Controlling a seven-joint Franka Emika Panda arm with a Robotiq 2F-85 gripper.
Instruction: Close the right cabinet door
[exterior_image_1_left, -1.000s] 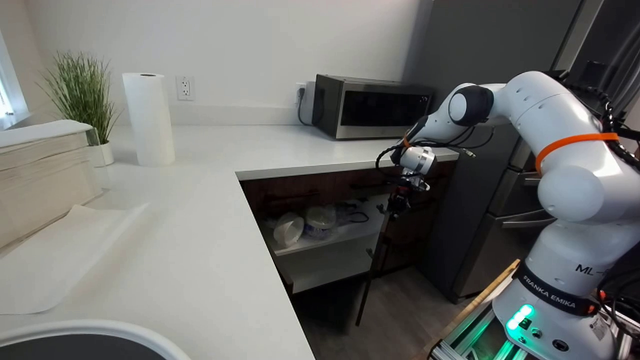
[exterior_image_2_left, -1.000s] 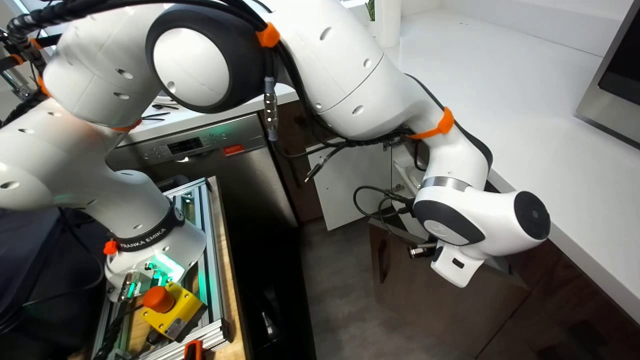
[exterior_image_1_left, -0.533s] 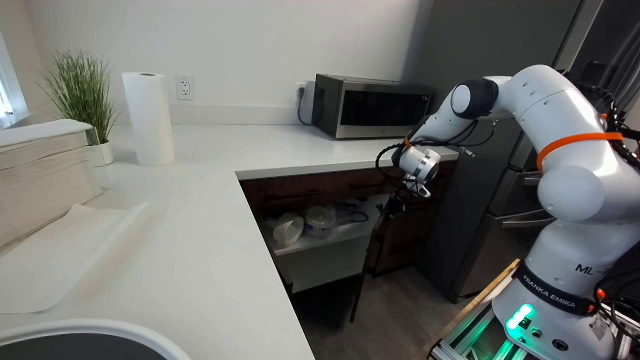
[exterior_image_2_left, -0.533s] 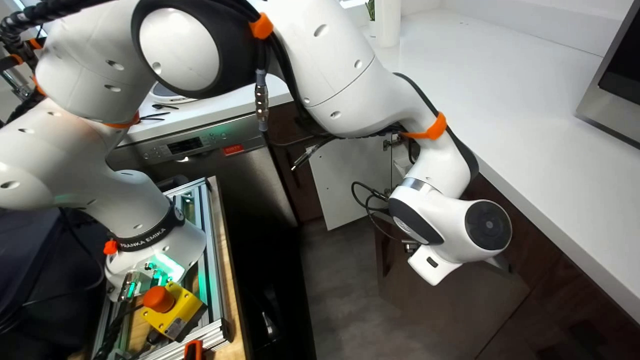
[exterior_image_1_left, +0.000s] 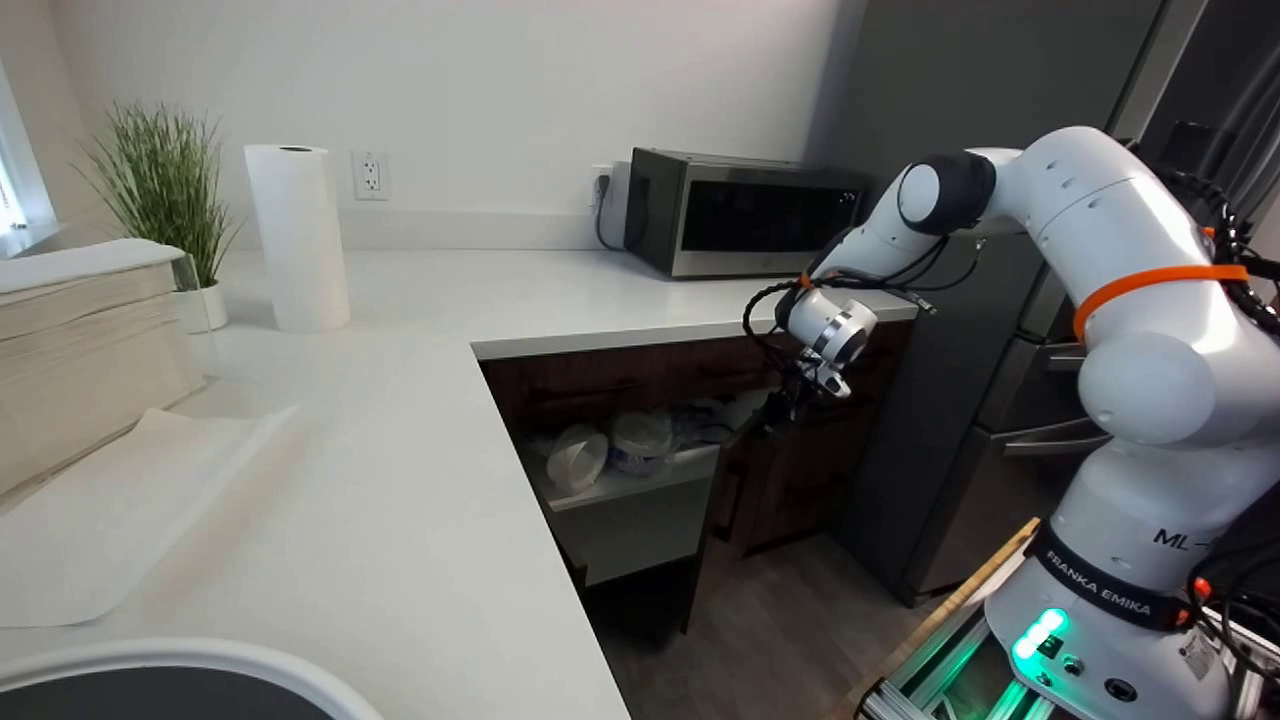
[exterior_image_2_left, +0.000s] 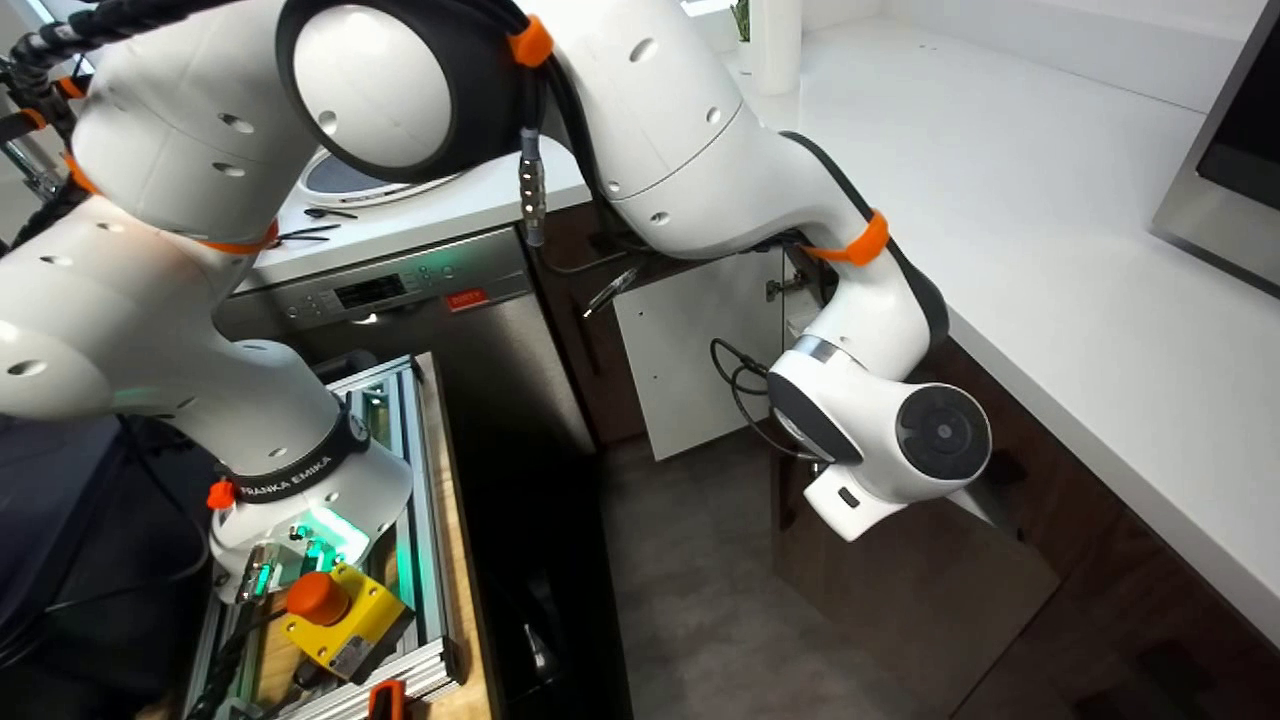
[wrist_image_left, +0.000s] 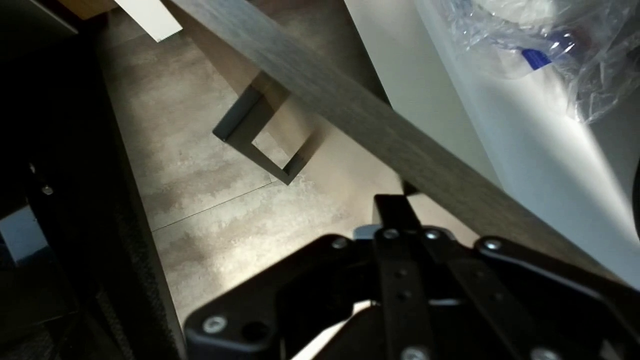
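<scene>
Below the level of the white counter (exterior_image_1_left: 380, 420), your gripper (wrist_image_left: 402, 217) hangs clenched beside the right cabinet door (exterior_image_2_left: 900, 580), on the same side as its dark handle (wrist_image_left: 250, 149); whether gripper and door touch cannot be told. The door stands partway open on the cabinet (exterior_image_1_left: 640, 545), its top edge slanting across your wrist view, with plastic tubs (exterior_image_1_left: 577, 460) on a shelf (exterior_image_1_left: 640, 487) inside.

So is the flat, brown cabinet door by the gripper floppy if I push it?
Probably stiff: the flat, dark brown cabinet door shows a straight, thick edge in the wrist view. It'll likely swing, since it stands angled out from the pale-lined cabinet. Its face looks shiny, so your push might slip.
</scene>
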